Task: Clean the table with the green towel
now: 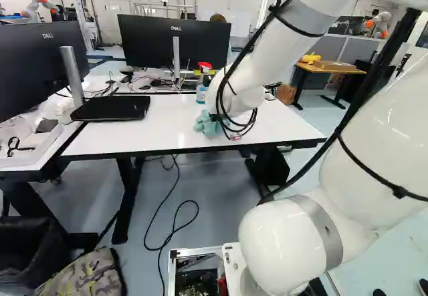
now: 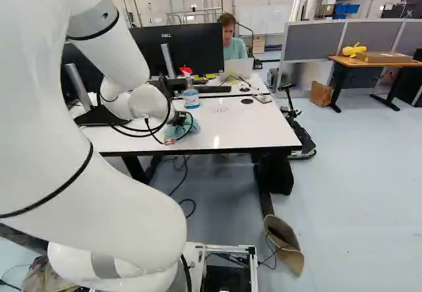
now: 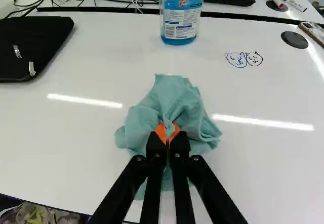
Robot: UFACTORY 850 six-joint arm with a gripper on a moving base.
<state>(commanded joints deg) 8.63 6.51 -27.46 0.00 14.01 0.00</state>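
In the right base view my gripper (image 2: 180, 116) points down at the white table (image 2: 254, 126), its fingertips hidden by towel and cables. The wrist view shows the gripper (image 3: 168, 133) shut on the green towel (image 3: 174, 100), its orange pads pinching a fold near the middle. The crumpled cloth lies bunched around the fingertips on the tabletop. Ahead of it, beyond the towel and to one side, two small cat faces (image 3: 244, 59) are drawn in marker on the surface.
A spray bottle (image 3: 181, 14) of blue liquid stands ahead of the towel near the table's far edge. A black flat case (image 1: 111, 107) lies beside a monitor stand. Monitors (image 1: 175, 41) rise behind. A round black disc (image 3: 294, 39) and a phone (image 3: 314, 31) are at the far corner.
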